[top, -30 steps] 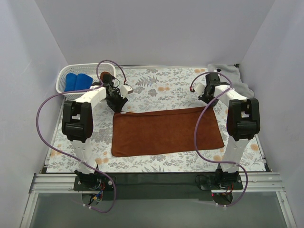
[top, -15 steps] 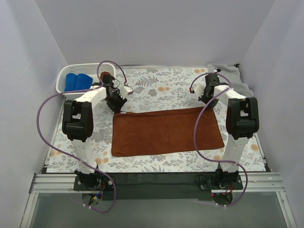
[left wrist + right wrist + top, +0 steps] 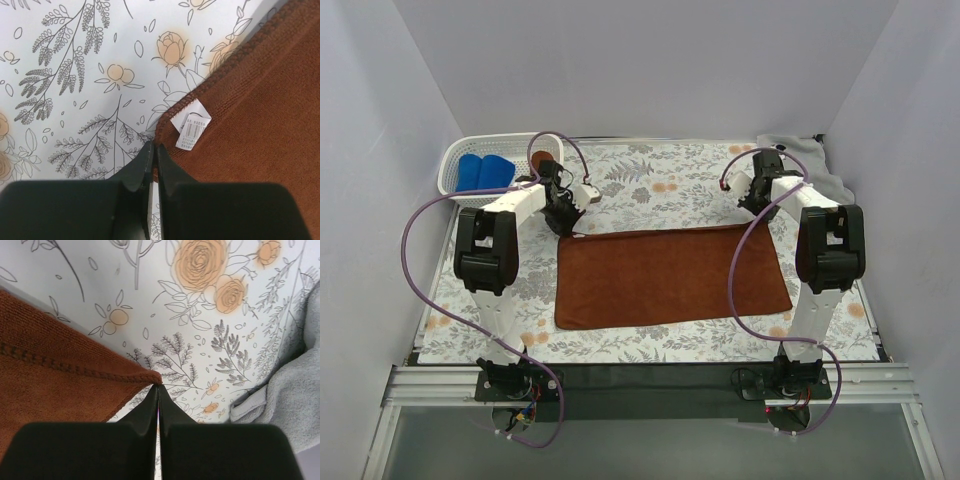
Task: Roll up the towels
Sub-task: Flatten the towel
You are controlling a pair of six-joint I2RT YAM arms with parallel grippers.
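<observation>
A rust-brown towel (image 3: 670, 275) lies flat in the middle of the floral table. My left gripper (image 3: 567, 222) is at its far left corner. In the left wrist view that gripper (image 3: 155, 150) is shut, pinching the towel's edge (image 3: 250, 115) just beside a white label (image 3: 192, 127). My right gripper (image 3: 757, 214) is at the far right corner. In the right wrist view that gripper (image 3: 158, 388) is shut on the tip of the towel's corner (image 3: 60, 385), which is slightly raised. Blue rolled towels (image 3: 485, 172) lie in the basket. A light grey towel (image 3: 810, 165) lies crumpled at the back right.
The white perforated basket (image 3: 455, 165) stands at the back left by the wall. The grey towel (image 3: 295, 390) lies close to the right of my right gripper. Purple cables loop from both arms. Walls close in on three sides.
Both grippers have closed onto the brown towel's far corners. The arms have shifted only slightly, and the towel still lies flat.
</observation>
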